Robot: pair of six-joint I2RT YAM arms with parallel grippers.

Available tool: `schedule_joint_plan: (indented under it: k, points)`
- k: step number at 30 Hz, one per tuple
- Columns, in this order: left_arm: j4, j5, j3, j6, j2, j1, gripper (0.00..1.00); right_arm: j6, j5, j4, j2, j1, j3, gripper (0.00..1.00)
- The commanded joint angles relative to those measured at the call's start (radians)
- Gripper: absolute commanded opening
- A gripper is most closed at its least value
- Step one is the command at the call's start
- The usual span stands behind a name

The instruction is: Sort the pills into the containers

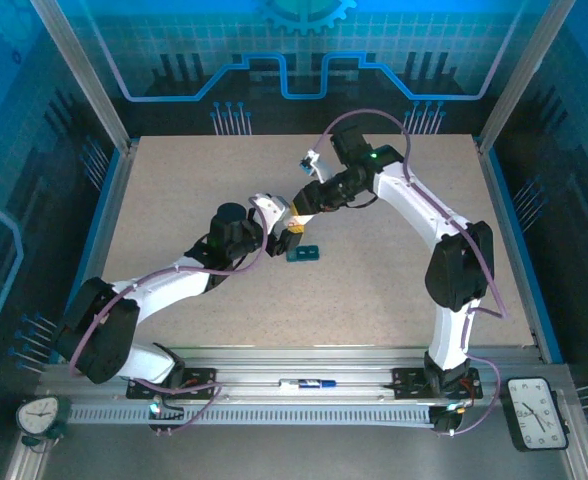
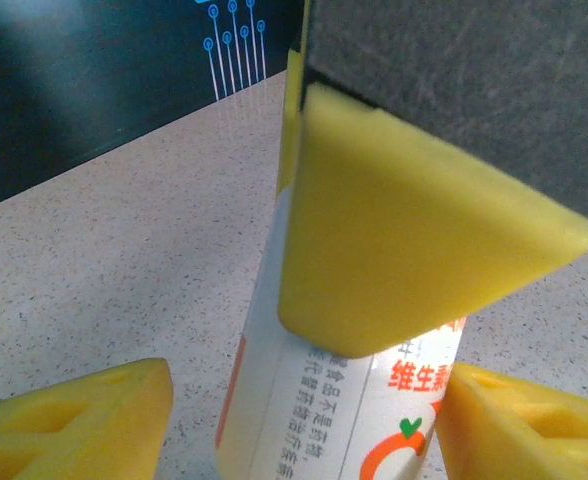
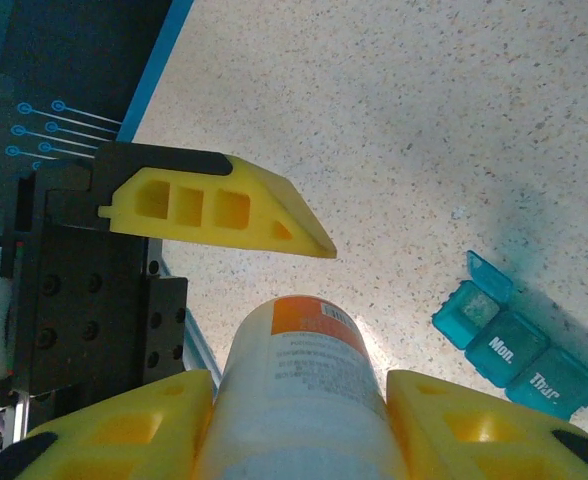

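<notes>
While R gripper clamps white bottle, L gripper wide astride it — teal pill box nearby

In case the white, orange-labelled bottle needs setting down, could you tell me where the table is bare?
Bare: the speckled beige table along the back, and the stretch between the teal plastic pill box and the silver front rail. Crowded: around the bottle.

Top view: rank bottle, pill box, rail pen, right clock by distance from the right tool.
1. Bottle, gripped in the right tool.
2. Pill box, just below it in frame.
3. Pen, on the front rail.
4. Clock, near-right corner.
</notes>
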Motion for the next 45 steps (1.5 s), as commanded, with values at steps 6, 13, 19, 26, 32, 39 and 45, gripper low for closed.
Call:
schedule_joint_plan:
  k: [6, 13, 19, 26, 32, 39, 45]
  points:
    - [-0.017, 0.039, 0.046, -0.026, 0.007, 0.000, 0.69, 0.015, -0.056, 0.011, -0.009, 0.034, -0.023, 0.39]
    - [-0.035, 0.055, 0.050, -0.024, 0.005, 0.000, 0.59, 0.021, -0.057, 0.013, -0.016, 0.047, -0.024, 0.39]
    - [-0.052, 0.063, 0.061, -0.028, 0.009, 0.000, 0.46, 0.027, -0.061, 0.013, -0.020, 0.048, -0.026, 0.40]
    - [-0.082, 0.046, 0.081, -0.051, 0.007, 0.000, 0.25, 0.042, -0.049, 0.019, -0.024, 0.046, -0.026, 0.61]
    - [-0.081, 0.018, 0.081, -0.064, -0.008, 0.002, 0.19, 0.071, -0.050, 0.062, -0.083, 0.004, -0.083, 0.77]
    - [-0.079, -0.005, 0.078, -0.079, -0.027, 0.005, 0.18, 0.197, -0.124, 0.304, -0.292, -0.103, -0.387, 0.82]
    - [-0.079, 0.023, 0.085, -0.104, -0.041, 0.011, 0.18, 0.487, -0.067, 0.653, -0.422, -0.161, -0.632, 0.80]
